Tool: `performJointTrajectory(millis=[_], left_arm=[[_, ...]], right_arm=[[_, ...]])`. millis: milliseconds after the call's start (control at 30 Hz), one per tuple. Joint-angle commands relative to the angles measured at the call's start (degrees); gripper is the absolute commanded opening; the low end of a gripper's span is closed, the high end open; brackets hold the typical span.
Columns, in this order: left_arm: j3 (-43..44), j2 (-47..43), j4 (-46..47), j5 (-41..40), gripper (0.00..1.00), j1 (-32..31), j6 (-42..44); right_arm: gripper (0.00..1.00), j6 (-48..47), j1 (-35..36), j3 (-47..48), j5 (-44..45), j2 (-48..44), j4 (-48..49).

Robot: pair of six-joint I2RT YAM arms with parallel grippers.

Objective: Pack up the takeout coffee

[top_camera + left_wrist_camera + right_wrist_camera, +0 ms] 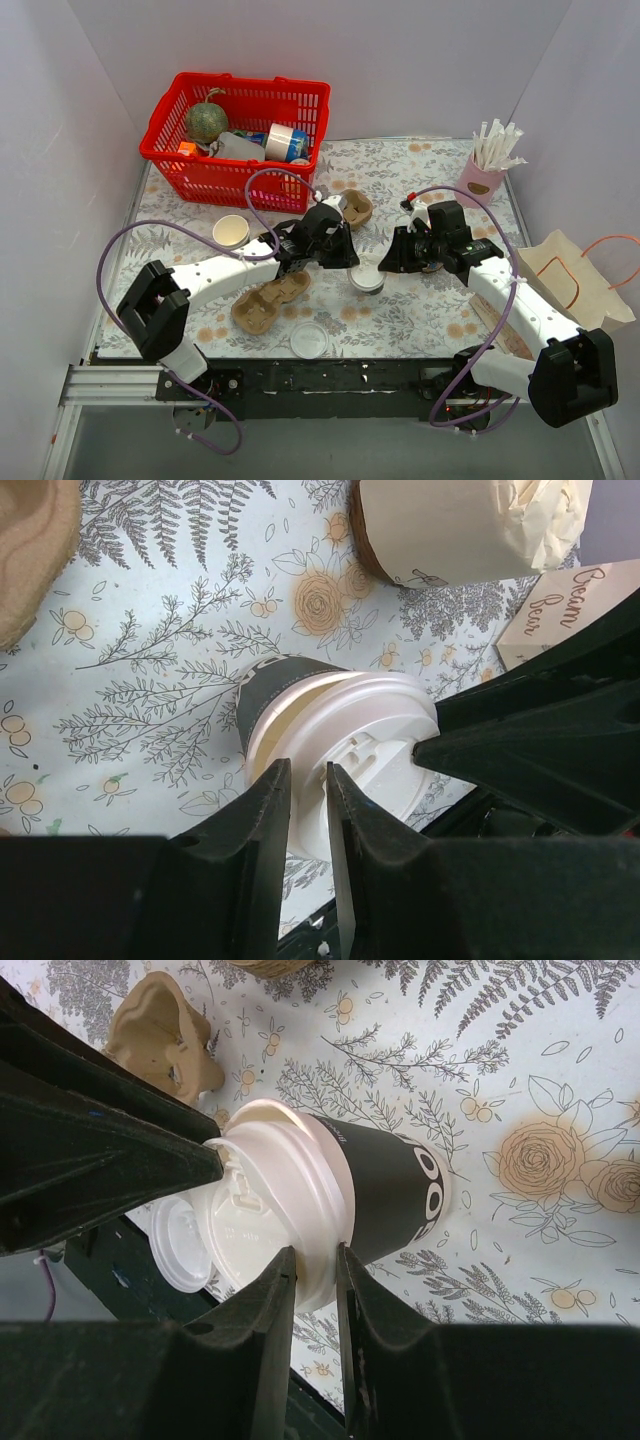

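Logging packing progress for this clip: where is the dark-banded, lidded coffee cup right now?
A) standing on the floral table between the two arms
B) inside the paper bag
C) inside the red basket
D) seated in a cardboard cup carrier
A: the takeout coffee stands upright on the floral table, outside the cardboard carrier beside it and well away from the red basket and the paper bag.

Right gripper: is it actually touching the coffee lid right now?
Touching. The right wrist view shows the rim of the lid wedged between the two fingers of the right gripper, pressed against both, no gap.
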Motion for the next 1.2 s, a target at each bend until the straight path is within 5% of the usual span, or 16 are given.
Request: performJointTrajectory(millis=[0,33,67,733,1167], left_arm=[[2.75,0.64,-3.30,-0.22,0.18,-0.96,2.48],[3.27,0.73,-3.56,-0.22,0.01,-0.96,2.74],[3.54,0.82,-3.65,-0.13,0.00,-1.05,3.18],[1.43,-5.77,-4.80,-5.14,0.00,-1.05,-4.20],[3.98,-1.91,-6.20,-5.84,0.00,-1.05,-3.58]], right_arm=[[0.29,-1.48,0.15,1.50,-0.25,0.27,-0.29],[0.29,-1.48,0.15,1.24,-0.34,0.18,-0.20],[0.29,-1.39,0.15,1.24,-0.51,0.09,-0.02],[0.69,-2.10,-0.29,0.89,-1.04,-5.09,0.86],[0.74,-1.74,-0.64,0.45,-0.17,-4.92,2.44]])
